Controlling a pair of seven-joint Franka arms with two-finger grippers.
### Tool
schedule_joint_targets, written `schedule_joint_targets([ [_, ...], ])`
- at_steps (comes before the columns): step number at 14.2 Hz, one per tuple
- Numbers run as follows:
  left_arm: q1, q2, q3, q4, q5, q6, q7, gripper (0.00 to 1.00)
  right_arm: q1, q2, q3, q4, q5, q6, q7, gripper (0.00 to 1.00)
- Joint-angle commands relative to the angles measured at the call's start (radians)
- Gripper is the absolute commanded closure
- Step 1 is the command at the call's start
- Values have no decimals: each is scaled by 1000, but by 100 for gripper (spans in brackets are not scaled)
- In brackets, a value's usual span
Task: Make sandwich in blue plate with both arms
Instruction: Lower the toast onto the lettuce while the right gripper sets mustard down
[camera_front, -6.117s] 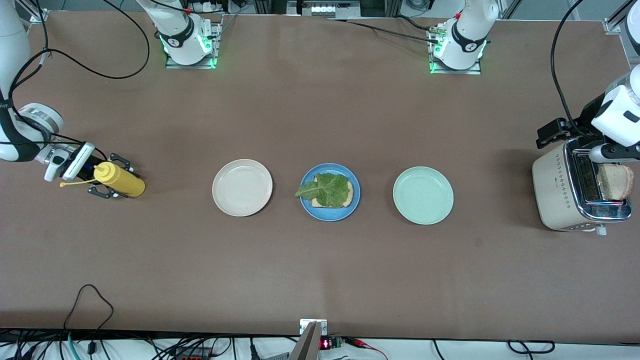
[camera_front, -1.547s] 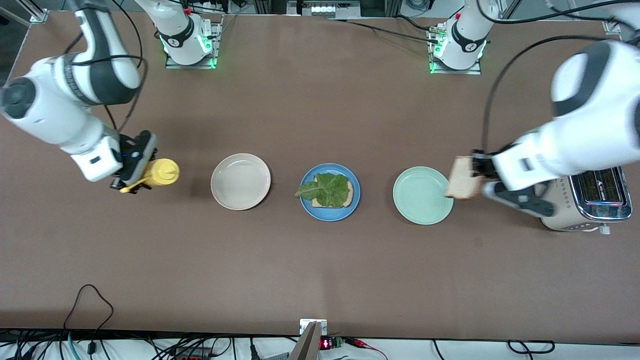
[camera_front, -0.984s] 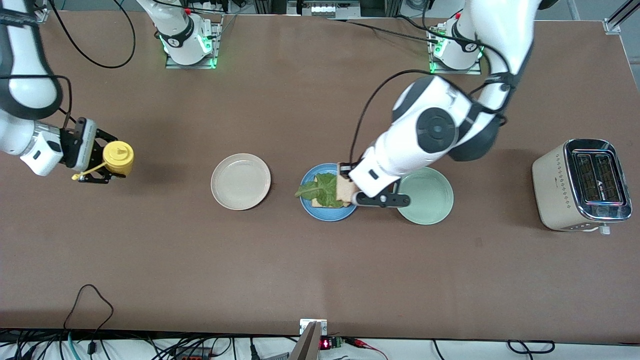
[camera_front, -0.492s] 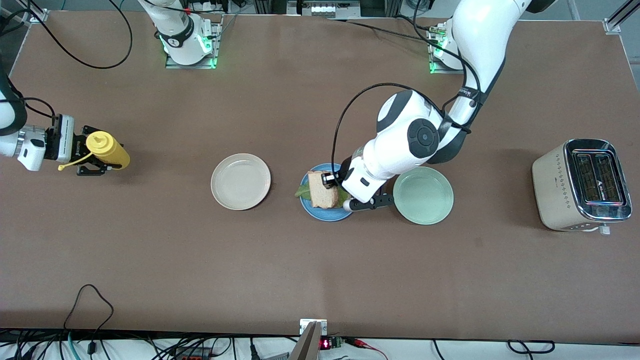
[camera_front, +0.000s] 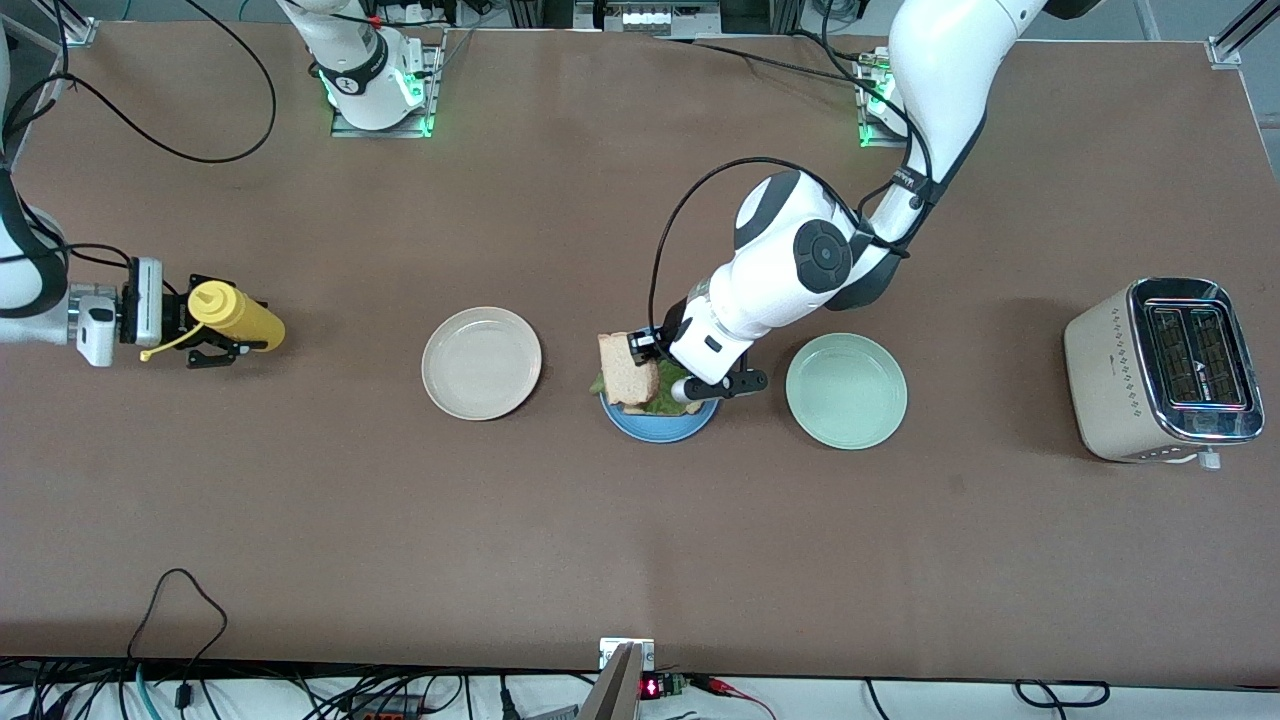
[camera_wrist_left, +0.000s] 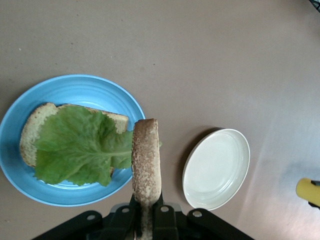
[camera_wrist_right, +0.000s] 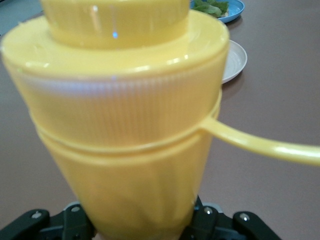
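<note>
Top bread slice is held on edge, clamped tight by one rim in the left pincer, over the blue plate. In the left wrist view the slice hangs upright past the plate's rim, on the cream plate's side, not over the stack. Edge-on grip reads as a carry pose from a toaster slot; the slice likely has to be tipped flat and shifted over the lettuce before release.

Bottom bread slice lies flat in the blue plate, lettuce leaf spread on it, one crust corner uncovered. Blue plate sits mid-desk, between cream plate and mint plate, all three in a row along the desk's length. Sandwich judged near done: only the top slice is not yet laid.

Yellow squeeze bottle is gripped around its body by the right pincer, held tilted near the desk edge at the right arm's end, well apart from the plates. This arm is moving, probably kept clear of the left arm's reach.

Toaster stands at the left arm's end of the desk, slots empty.
</note>
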Motion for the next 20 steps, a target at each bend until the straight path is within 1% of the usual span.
schedule_joint_targets([
  [1,87,-44,-66,-75,-31,12,101,99,-29,74,24,60,18,-41,-32,100],
  [2,123,-43,-99,-83,-31,12,130,99,-33,91,24,73,18,-41,-36,100],
  [3,144,-41,-110,-93,-31,14,159,99,-35,102,24,80,18,-40,-36,100],
  [5,152,-41,-117,-116,-32,43,178,99,-41,124,24,93,16,-40,-45,100],
  [7,152,-37,-140,-145,-37,111,179,99,-52,142,24,100,16,-38,-48,100],
  [9,152,-33,-143,-161,-37,146,181,99,-53,145,23,105,16,-37,-45,99],
  [10,152,-32,-144,-161,-37,147,181,99,-55,147,23,109,15,-37,-45,97],
  [14,164,-30,-144,-184,-37,149,231,98,-78,147,21,123,7,-37,-48,97],
  [16,172,-21,-144,-193,-37,149,250,97,-81,151,19,125,7,-34,-45,96],
  [19,172,-9,-143,-193,-38,149,250,95,-82,170,19,128,15,-31,-40,86],
  [20,172,-7,-143,-193,-38,149,250,94,-82,170,19,129,16,-31,-36,71],
])
